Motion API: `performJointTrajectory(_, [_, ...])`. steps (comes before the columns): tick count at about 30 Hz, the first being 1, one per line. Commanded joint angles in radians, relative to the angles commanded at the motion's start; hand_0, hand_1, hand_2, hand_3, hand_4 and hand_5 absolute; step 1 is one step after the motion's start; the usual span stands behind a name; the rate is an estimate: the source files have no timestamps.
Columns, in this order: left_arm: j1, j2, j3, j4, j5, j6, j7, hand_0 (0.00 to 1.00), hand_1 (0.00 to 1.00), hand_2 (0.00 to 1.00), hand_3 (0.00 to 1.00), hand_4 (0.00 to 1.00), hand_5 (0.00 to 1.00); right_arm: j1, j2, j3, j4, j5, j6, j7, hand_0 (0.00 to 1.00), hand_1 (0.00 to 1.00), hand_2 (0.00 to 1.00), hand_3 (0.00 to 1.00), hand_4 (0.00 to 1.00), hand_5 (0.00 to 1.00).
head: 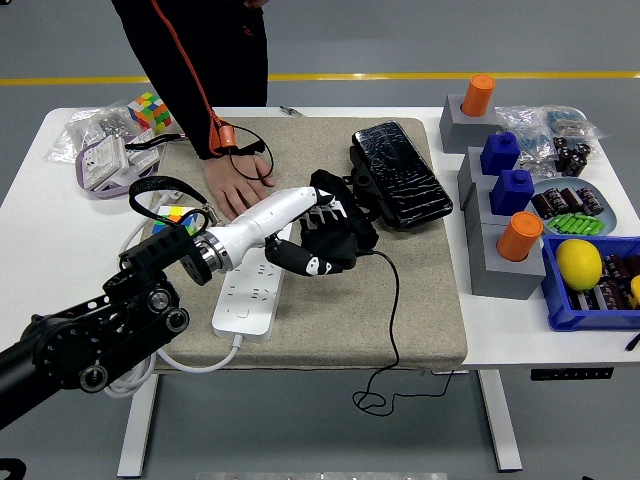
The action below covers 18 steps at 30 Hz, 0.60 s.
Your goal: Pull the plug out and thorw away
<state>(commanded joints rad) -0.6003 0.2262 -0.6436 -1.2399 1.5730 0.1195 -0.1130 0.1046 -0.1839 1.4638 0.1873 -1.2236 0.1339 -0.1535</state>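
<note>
Nearest, the white rectangular plastic power strip (246, 297) lies on the beige mat (420, 300), below and left of the robot's left hand (318, 240). That hand's fingers are curled around the black plug adapter (312, 262), held off the strip, its thin black cable (392, 320) trailing toward the white bench (40, 215) edge. Beyond, a person's hand (236, 182) presses flat on the mat.
</note>
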Motion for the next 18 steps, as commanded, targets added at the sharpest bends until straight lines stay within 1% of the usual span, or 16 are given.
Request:
performJointTrajectory(3, [-0.025,-0.018,0.056,0.032,-0.029,0.021,-0.008,0.279,0.334,0.410,0.533,0.665,0.002,-0.001,-0.001,-0.003,-0.001,0.001,0.000,0.000,0.635,0.676,0.684,0.597,0.997,0.472])
performJointTrajectory(6, [-0.052,-0.035,0.117,0.083,-0.044,0.023,-0.013,0.288,0.344,0.419,0.539,0.671,0.002,-0.001,-0.002,-0.005,-0.002,0.002,0.000,0.000,0.635,0.675,0.683,0.597,0.997,0.472])
performJointTrajectory(9, [-0.065,-0.048,0.156,0.130,-0.046,0.027,-0.014,0.288,0.344,0.419,0.539,0.671,0.002,-0.001,-0.002,-0.007,-0.002,0.004,0.001,-0.001,0.635,0.675,0.683,0.597,0.997,0.472])
performJointTrajectory(10, [-0.067,-0.051,0.166,0.144,-0.046,0.029,-0.015,0.288,0.344,0.419,0.539,0.671,0.002,-0.001,-0.002,-0.008,-0.002,0.004,0.001,-0.001,0.635,0.675,0.683,0.597,0.997,0.472])
performJointTrajectory(11, [-0.068,-0.052,0.171,0.153,-0.046,0.031,-0.017,0.316,0.373,0.443,0.550,0.684,0.002,-0.001,-0.002,-0.009,-0.002,0.005,0.001,-0.001,0.640,0.675,0.683,0.597,0.997,0.472])
performJointTrajectory(14, [-0.073,-0.056,0.186,0.177,-0.046,0.041,-0.024,0.316,0.373,0.443,0.550,0.684,0.002,-0.002,-0.003,-0.011,-0.003,0.005,0.001,-0.001,0.640,0.675,0.683,0.597,0.997,0.472])
performJointTrajectory(16, [-0.077,-0.061,0.188,0.192,-0.047,0.046,-0.020,0.316,0.373,0.443,0.550,0.684,0.002,-0.001,-0.004,-0.013,-0.004,0.005,0.001,-0.002,0.640,0.675,0.683,0.597,0.997,0.472])
performJointTrajectory(17, [-0.078,-0.063,0.189,0.197,-0.049,0.049,-0.020,0.394,0.440,0.488,0.550,0.784,0.002,-0.001,-0.004,-0.013,-0.004,0.005,0.001,-0.002,0.638,0.675,0.683,0.597,0.997,0.471])
performJointTrajectory(18, [-0.080,-0.066,0.192,0.207,-0.050,0.057,-0.022,0.394,0.440,0.488,0.550,0.784,0.002,-0.001,-0.003,-0.013,-0.004,0.006,0.001,-0.002,0.638,0.675,0.683,0.597,0.997,0.471])
